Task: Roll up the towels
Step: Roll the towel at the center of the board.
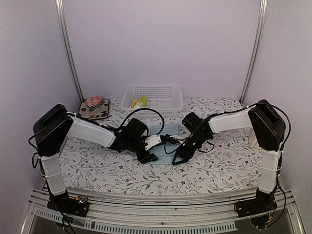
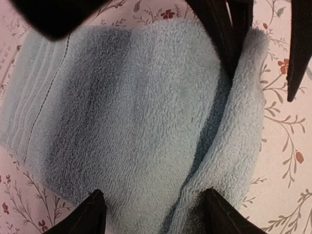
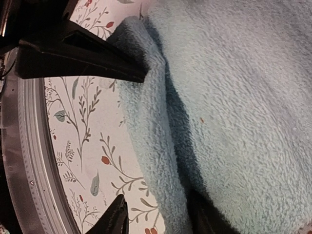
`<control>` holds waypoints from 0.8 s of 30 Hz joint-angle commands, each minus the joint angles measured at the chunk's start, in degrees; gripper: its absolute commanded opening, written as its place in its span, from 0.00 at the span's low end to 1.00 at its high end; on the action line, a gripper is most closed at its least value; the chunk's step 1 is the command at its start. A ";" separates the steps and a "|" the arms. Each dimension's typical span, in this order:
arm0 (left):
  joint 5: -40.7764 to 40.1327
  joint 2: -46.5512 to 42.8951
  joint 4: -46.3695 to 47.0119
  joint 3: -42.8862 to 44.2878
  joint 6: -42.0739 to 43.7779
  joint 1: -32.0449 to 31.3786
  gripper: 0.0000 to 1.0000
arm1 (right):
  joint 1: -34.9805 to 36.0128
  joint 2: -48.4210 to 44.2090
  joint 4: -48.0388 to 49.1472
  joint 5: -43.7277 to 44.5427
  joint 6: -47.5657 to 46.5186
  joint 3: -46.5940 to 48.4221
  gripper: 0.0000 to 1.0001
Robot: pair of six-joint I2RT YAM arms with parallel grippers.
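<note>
Clerk: Item one, light blue towel point(image 2: 136, 107). Location?

Checker: Middle of the desk point(image 1: 97, 165), between the two arms, lying mostly flat. The near edge is turned over on itself into one soft fold point(image 2: 239, 122). No tight roll has formed.

Clerk: Left pincer point(image 2: 152, 195)?

Checker: Released. Its fingers stand wide apart, low over the towel, one above the flat pile and one at the crease of the fold. Nothing is grasped.

Clerk: Right pincer point(image 3: 157, 197)?

Checker: Also released, jaws parted astride the turned edge. A strip of desk shows between the outer finger and the cloth, so there is no clamp. Its tips face the left pincer's across the fold.

Clerk: Item two, yellow-green towel point(image 1: 140, 103)?

Checker: In the white basket point(image 1: 161, 87) at the back of the desk, bunched and apparently unrolled. It is too small in the top view to say more.

Clerk: Other stock?

Checker: Dark floral mat point(image 1: 100, 113), back left, with a small pink object point(image 1: 93, 101) on it. Not part of the job.

Clerk: Progress entry?

Checker: Judged early. The first turn of the blue towel is made. Most of its length is left to roll, then the whole second towel.
</note>
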 commanded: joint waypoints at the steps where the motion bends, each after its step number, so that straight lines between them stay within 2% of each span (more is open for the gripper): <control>1: 1.01 4.51 -8.41 2.89 -0.80 0.58 0.69 | -0.94 -5.70 0.33 9.57 -0.86 -1.19 0.48; 7: -0.36 3.49 -8.12 2.16 -2.10 0.78 0.69 | -2.00 -13.36 1.98 14.98 -0.75 -2.98 0.54; 11: 1.09 3.56 -9.10 2.92 -3.58 1.19 0.69 | -1.95 -19.51 8.05 17.25 -3.33 -9.87 0.56; 15: 4.68 3.49 -9.88 3.52 -5.13 2.21 0.70 | 0.06 -27.63 21.72 20.20 -10.05 -21.44 0.56; 19: 7.03 4.34 -12.24 5.12 -6.12 3.66 0.70 | 5.68 -33.39 32.63 25.73 -21.22 -31.64 0.57; 24: 8.94 6.13 -15.33 7.66 -7.78 5.30 0.70 | 11.60 -32.80 37.81 31.11 -28.68 -33.51 0.57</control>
